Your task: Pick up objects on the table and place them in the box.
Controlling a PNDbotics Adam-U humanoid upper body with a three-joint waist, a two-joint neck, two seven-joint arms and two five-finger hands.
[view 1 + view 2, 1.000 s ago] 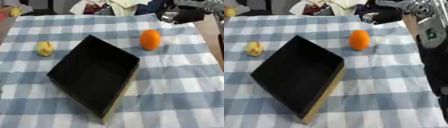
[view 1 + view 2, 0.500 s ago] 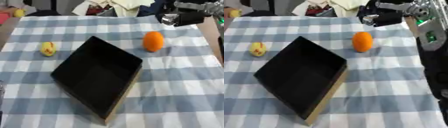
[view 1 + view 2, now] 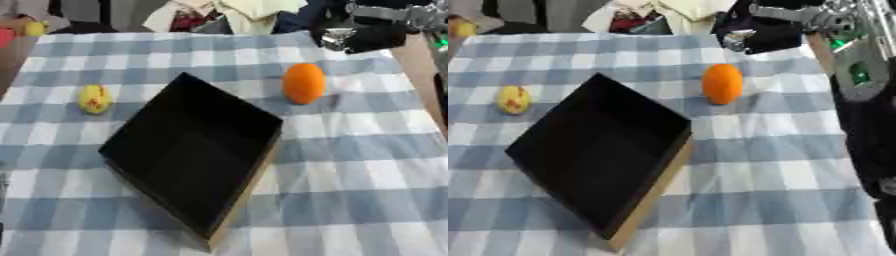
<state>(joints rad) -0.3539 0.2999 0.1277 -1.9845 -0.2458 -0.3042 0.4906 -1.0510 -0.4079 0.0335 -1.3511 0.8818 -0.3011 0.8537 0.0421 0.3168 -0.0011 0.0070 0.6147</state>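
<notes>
- The black box [image 3: 188, 155] sits in the middle of the table [image 3: 367, 165], turned so one corner points toward the robot. Its open top faces up, so things can be dropped in from above. I can see nothing inside it.
- The table has a blue and white checked cloth on it.
- An orange fruit [image 3: 722, 83] stands on the cloth just past the far right side of the box. It is near the box but not touching it.
- A small yellow ball [image 3: 94, 98] with a bit of red on it lies on the left side, a little way from the box.
- Both the orange fruit and the yellow ball are on the table, so nothing is packed yet.
- The right hand [image 3: 754, 37] is at the far right of the table, just behind the orange fruit and above the cloth. It holds nothing. It looks dark and blurry, so I cannot tell if its fingers are apart or together.
- I think the right hand is there because the orange fruit is the closest thing to it, so that fruit would be the easy one to grab.
- The left hand does not show in either view.
- Some clothes lie in a pile past the far edge of the table.
</notes>
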